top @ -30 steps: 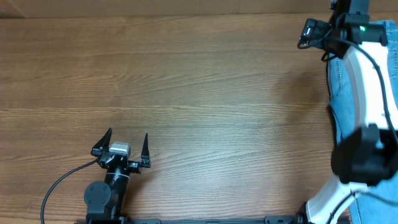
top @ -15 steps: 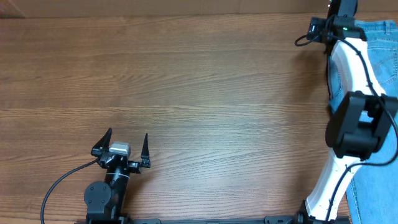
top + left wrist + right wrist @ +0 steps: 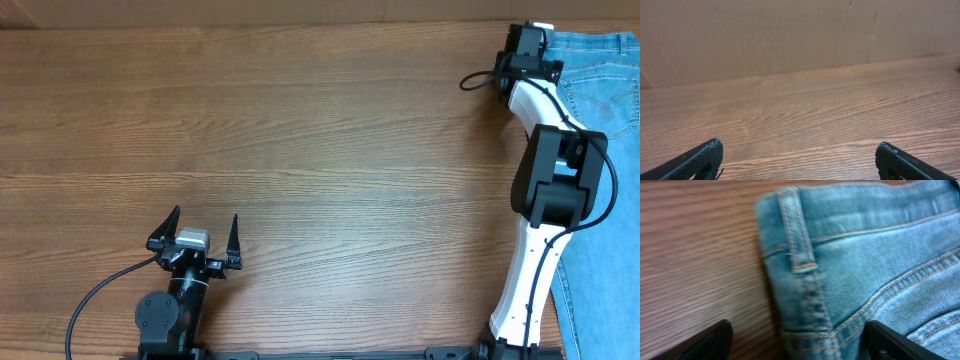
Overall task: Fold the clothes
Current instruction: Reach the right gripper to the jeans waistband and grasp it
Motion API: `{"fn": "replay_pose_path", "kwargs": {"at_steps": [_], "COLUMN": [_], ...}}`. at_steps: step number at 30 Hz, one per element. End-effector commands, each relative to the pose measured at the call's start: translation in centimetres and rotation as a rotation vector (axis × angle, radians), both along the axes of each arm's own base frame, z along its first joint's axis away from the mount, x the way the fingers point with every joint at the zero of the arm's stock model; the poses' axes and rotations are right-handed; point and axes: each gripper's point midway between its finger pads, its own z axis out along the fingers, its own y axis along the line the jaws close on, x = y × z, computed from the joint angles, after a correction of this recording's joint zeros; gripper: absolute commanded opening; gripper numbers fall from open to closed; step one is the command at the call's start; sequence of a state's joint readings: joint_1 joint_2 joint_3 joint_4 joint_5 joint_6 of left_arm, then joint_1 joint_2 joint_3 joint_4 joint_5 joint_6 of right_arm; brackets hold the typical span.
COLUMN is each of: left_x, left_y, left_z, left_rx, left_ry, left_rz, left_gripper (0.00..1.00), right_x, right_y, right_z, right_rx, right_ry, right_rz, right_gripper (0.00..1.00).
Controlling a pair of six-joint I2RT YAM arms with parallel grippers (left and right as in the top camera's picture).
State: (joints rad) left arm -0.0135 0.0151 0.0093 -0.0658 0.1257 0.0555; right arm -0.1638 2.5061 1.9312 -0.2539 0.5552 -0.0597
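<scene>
The light blue jeans (image 3: 610, 110) lie along the table's right edge, waistband at the far right corner, a curved-stitch pocket showing. In the right wrist view the waistband corner with a belt loop (image 3: 800, 245) fills the frame. My right gripper (image 3: 800, 340) is open, its fingers straddling the waistband edge just above the denim; in the overhead view it sits at the far right (image 3: 528, 42). My left gripper (image 3: 196, 238) is open and empty near the front left, over bare wood, as the left wrist view shows (image 3: 800, 160).
The wooden table (image 3: 320, 150) stretches between the two arms. A plain beige wall (image 3: 765, 35) stands behind its far edge. The right arm's white links (image 3: 540, 180) lie over the jeans' left edge.
My right arm has swung its wrist down to the jeans' waistband corner. More of the jeans is uncovered. The left arm has not moved.
</scene>
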Motion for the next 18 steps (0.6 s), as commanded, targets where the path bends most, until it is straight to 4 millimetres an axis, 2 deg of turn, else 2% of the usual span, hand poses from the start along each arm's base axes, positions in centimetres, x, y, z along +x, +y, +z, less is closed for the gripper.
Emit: {"fn": "replay_pose_path", "kwargs": {"at_steps": [1, 4, 8, 9, 16, 18], "left_x": [0.0, 0.0, 0.0, 0.0, 0.0, 0.0], "left_y": [0.1, 0.1, 0.1, 0.1, 0.1, 0.1], "left_z": [0.0, 0.0, 0.0, 0.0, 0.0, 0.0], "left_rx": [0.012, 0.013, 0.012, 0.012, 0.012, 0.012], "left_ry": [-0.005, -0.006, -0.006, -0.006, -0.006, -0.006], "left_rz": [0.007, 0.007, 0.007, 0.007, 0.007, 0.007], "left_gripper": [1.00, 1.00, 1.00, 1.00, 1.00, 1.00], "right_x": [-0.8, -1.2, -1.6, -1.5, -0.5, -0.1], "right_y": [-2.8, -3.9, -4.6, -4.5, -2.8, -2.1], "right_z": [-1.1, -1.1, -1.3, -1.4, -1.6, -1.4], "right_rx": [-0.031, -0.030, -0.024, -0.015, 0.027, 0.030], "right_ry": [0.014, 0.013, 0.019, 0.019, -0.001, -0.006], "right_rz": [-0.068, -0.087, -0.094, -0.087, -0.039, -0.024], "right_gripper": [0.87, 0.81, 0.62, 0.60, 0.64, 0.68]}}
